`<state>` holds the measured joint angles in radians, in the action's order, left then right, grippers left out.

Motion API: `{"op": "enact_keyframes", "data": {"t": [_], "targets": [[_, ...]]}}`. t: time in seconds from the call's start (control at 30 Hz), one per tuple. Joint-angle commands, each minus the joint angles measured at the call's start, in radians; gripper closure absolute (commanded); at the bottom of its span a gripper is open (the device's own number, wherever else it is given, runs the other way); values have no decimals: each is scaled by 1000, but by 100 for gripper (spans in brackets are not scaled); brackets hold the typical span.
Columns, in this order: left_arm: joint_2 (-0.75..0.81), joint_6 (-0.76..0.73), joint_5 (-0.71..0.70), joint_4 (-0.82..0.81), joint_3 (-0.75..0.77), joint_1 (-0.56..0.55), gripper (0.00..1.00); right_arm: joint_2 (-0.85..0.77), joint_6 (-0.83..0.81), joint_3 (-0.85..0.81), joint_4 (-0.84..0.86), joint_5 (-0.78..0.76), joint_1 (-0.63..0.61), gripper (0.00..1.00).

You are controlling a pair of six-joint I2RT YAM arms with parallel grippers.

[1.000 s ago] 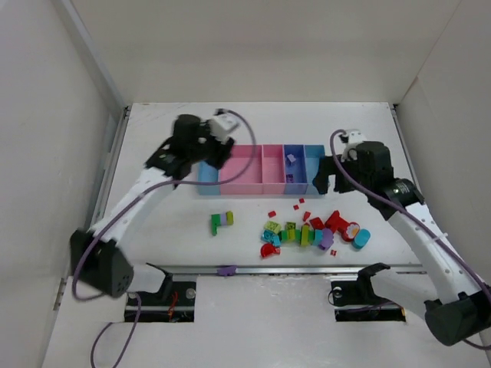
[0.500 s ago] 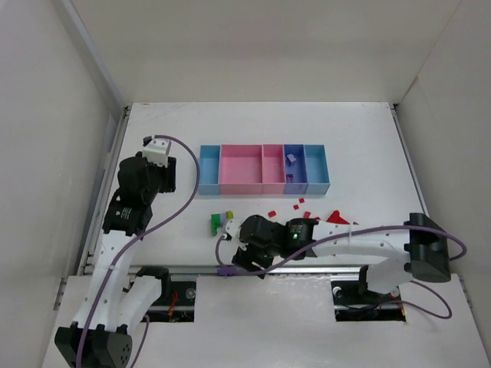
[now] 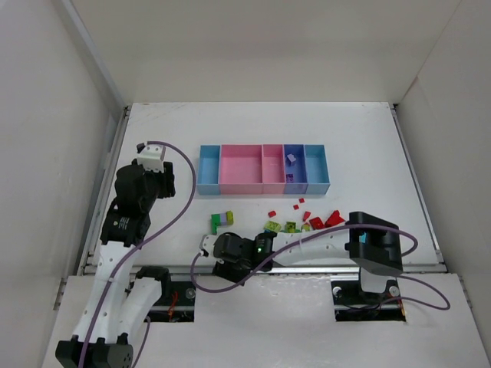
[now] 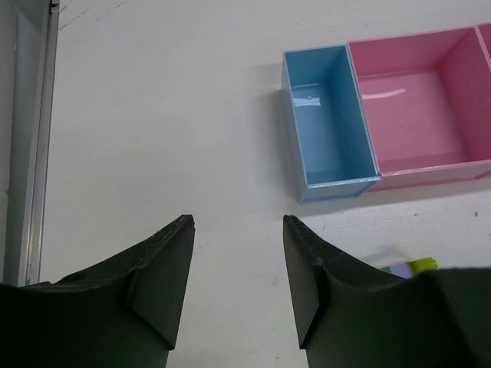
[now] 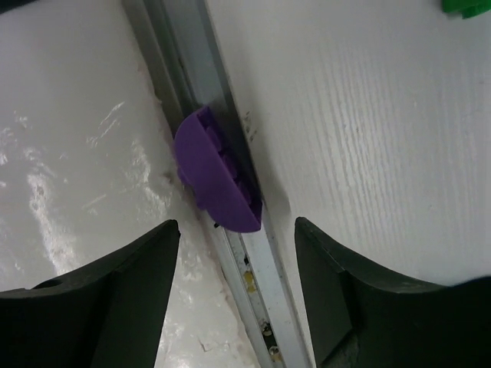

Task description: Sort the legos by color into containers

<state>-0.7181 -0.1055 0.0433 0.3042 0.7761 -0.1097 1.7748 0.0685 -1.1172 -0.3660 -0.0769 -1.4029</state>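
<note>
The containers (image 3: 265,170) are a row of joined bins at mid-table; the light blue end bin (image 4: 330,126) and wide pink bin (image 4: 414,115) show in the left wrist view. Two purple bricks lie in the purple-blue bin. Loose legos (image 3: 291,226) lie in front of the bins, with a green-and-lime brick (image 3: 221,221) to their left. A purple rounded brick (image 5: 219,180) sits in the metal rail at the table's front edge. My right gripper (image 5: 236,224) is open just short of it, also in the top view (image 3: 221,264). My left gripper (image 4: 238,222) is open and empty, left of the bins (image 3: 161,184).
The metal rail (image 5: 253,261) runs along the table's near edge, with a shiny lower ledge beyond it. White walls enclose the table at the left, back and right. The right arm (image 3: 322,241) lies across the front, close to the loose legos.
My right arm swung from beside the bins down to the front edge and reached left to the purple brick in the rail. My left arm pulled back from the bins to the left.
</note>
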Motion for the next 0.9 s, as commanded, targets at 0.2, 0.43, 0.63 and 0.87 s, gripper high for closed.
{"op": "enact_keyframes", "data": {"t": [0.2,0.43,0.63,0.87], "targets": [[12,10,7,-5,-1,2,54,43,-64,-85,82,17,-5,48],[3,10,7,-5,-1,2,54,66,-98,-76,82,109,-5,48],[-6,10,7,-14,-1,2,54,78,-107,-68,93,100,-5,57],[-6,1,7,-14,-1,2,54,103,-107,-93,93,89,-5,93]]}}
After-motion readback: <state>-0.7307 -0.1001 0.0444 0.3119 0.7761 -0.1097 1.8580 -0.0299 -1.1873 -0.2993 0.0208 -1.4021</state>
